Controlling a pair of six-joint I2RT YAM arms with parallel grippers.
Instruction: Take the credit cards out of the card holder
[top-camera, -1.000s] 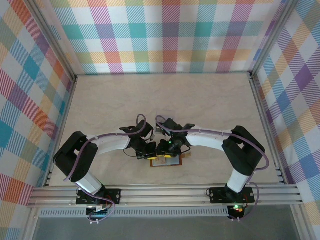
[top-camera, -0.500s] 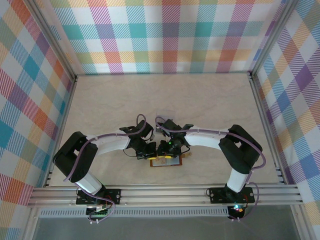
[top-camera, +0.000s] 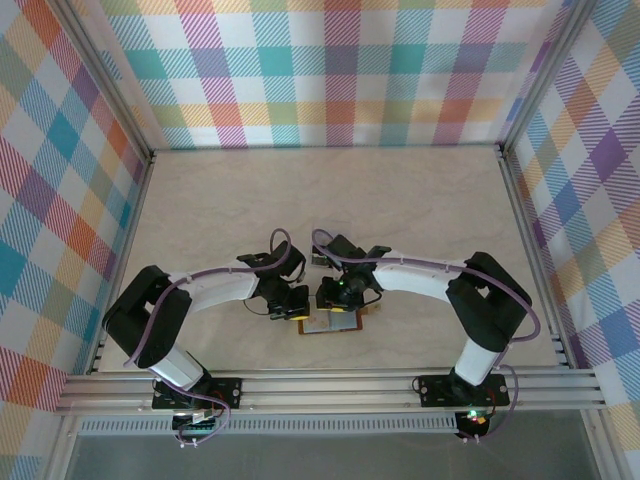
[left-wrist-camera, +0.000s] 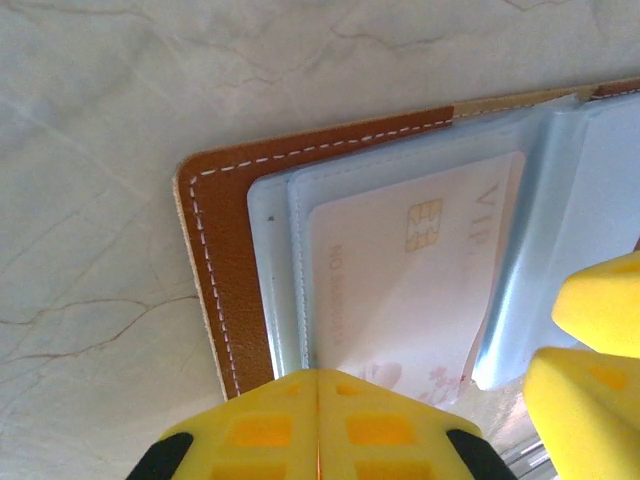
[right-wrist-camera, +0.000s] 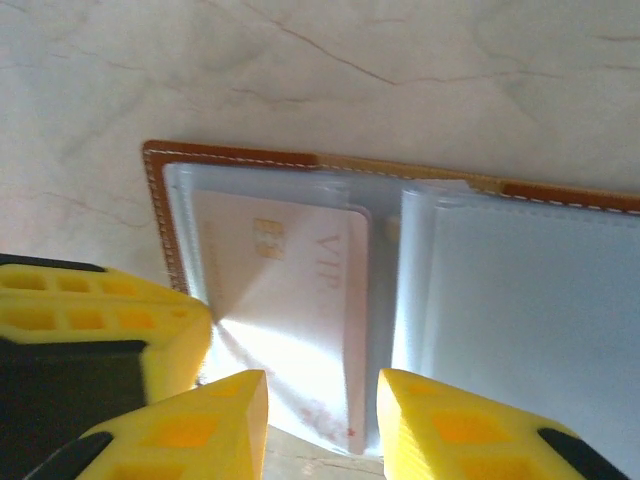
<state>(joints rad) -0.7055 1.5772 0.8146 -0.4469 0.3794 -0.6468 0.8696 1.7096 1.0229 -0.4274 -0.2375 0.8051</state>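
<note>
Holder (top-camera: 340, 325) lies open on table (top-camera: 250, 200), 1 card (left-wrist-camera: 400, 280) in clear sleeve (left-wrist-camera: 525, 300) inside it. Left tool (left-wrist-camera: 318, 385) pressed together at holder's near edge. Right tool (right-wrist-camera: 322, 390) spread, straddling card's near edge. Risk – pinch catches sleeve too, holder lifts with card.

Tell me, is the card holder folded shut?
No, the card holder lies open, with a chip card showing inside it.

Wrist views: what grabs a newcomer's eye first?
The open brown card holder lies flat on the marbled table, a pale chip card marked VIP in its clear sleeve. The yellow left pincer is shut over the holder's edge; the right pincer stands open around the card's end.
</note>
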